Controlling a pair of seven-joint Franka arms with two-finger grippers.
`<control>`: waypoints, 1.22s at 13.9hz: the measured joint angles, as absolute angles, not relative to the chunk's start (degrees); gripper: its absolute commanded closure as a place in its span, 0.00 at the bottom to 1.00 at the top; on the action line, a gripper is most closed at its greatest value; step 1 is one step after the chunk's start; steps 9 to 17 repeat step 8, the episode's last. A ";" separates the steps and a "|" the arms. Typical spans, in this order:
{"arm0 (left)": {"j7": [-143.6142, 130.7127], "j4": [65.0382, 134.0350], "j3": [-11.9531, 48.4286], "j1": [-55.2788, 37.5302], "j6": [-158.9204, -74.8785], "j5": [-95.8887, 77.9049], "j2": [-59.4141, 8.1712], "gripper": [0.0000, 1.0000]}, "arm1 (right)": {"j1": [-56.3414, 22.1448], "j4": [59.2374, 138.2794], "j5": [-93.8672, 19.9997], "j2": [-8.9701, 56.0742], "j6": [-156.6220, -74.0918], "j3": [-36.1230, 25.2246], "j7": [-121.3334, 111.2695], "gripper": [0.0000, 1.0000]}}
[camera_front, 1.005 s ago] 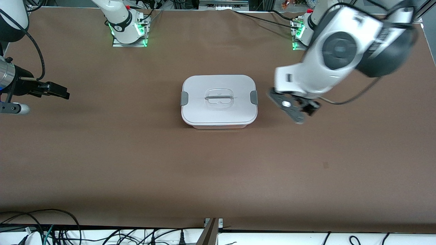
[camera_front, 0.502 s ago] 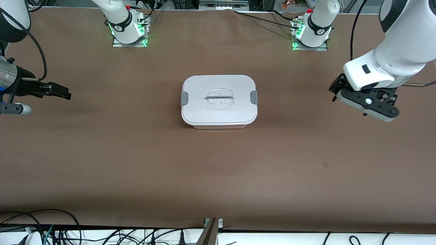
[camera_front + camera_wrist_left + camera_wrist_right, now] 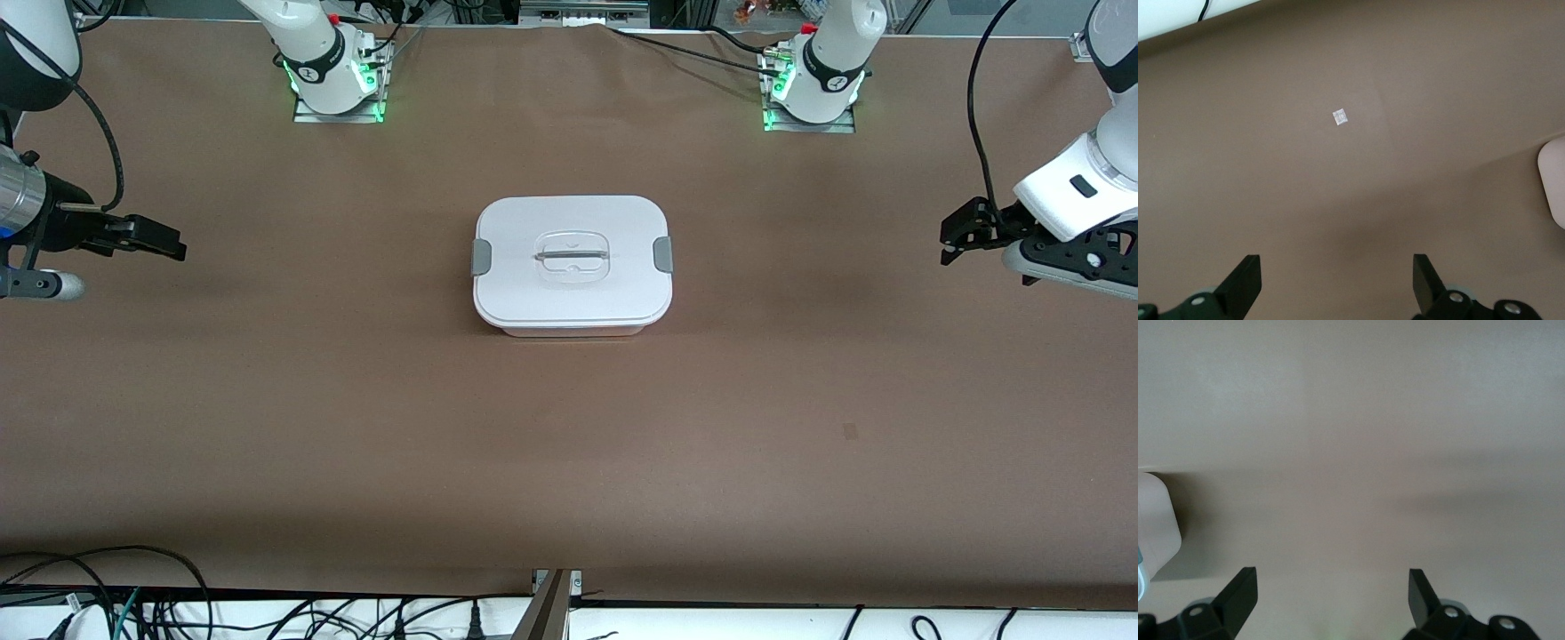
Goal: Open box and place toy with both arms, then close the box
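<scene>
The box (image 3: 572,265) stands closed on the middle of the table, its white lid on, grey clips at both ends, clear handle on top. The pink toy is out of view. My left gripper (image 3: 958,236) hangs open and empty over the bare table at the left arm's end, well apart from the box. My right gripper (image 3: 162,242) hangs open and empty over the table at the right arm's end. A corner of the box shows in the left wrist view (image 3: 1554,185) and in the right wrist view (image 3: 1154,525). Both grippers (image 3: 1336,283) (image 3: 1330,593) show wide-spread fingers there.
Brown table cover (image 3: 569,462) lies all round the box. The arm bases (image 3: 333,76) (image 3: 813,84) stand at the robots' edge. A small pale mark (image 3: 1339,117) lies on the cover. Cables (image 3: 107,596) hang along the edge nearest the front camera.
My left arm has swung away from beside the box out to its own end of the table. The right arm and the box have not moved.
</scene>
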State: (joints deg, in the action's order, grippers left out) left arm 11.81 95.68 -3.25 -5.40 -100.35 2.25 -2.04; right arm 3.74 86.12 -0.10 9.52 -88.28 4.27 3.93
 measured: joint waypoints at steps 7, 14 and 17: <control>9.27 100.38 1.59 -1.21 -102.46 2.25 1.07 0.00 | 3.74 86.12 -0.11 9.52 -88.32 4.27 3.93 0.00; 9.23 100.42 1.58 -1.13 -102.46 2.25 1.08 0.00 | 3.74 86.12 -0.11 9.52 -88.33 4.27 3.93 0.00; 9.23 100.42 1.58 -1.13 -102.46 2.25 1.08 0.00 | 3.74 86.12 -0.11 9.52 -88.33 4.27 3.93 0.00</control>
